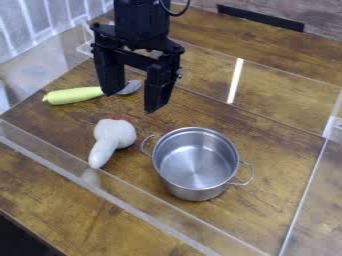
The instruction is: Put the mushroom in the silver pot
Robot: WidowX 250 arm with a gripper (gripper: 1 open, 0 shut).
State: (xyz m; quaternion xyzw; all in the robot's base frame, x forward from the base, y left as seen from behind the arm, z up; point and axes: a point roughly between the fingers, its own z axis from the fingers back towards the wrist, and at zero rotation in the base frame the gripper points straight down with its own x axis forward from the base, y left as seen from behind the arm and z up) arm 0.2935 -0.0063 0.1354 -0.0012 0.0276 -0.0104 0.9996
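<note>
The white mushroom with its reddish-brown cap lies on its side on the wooden table, left of the silver pot. The pot stands upright and holds nothing. My black gripper hangs above and behind both, its two long fingers spread apart with nothing between them. It is clear of the mushroom, which lies a short way in front of it.
A spoon with a thick yellow-green handle lies at the left, with its grey metal head behind the gripper. Clear acrylic walls fence the work area on the front, left and right.
</note>
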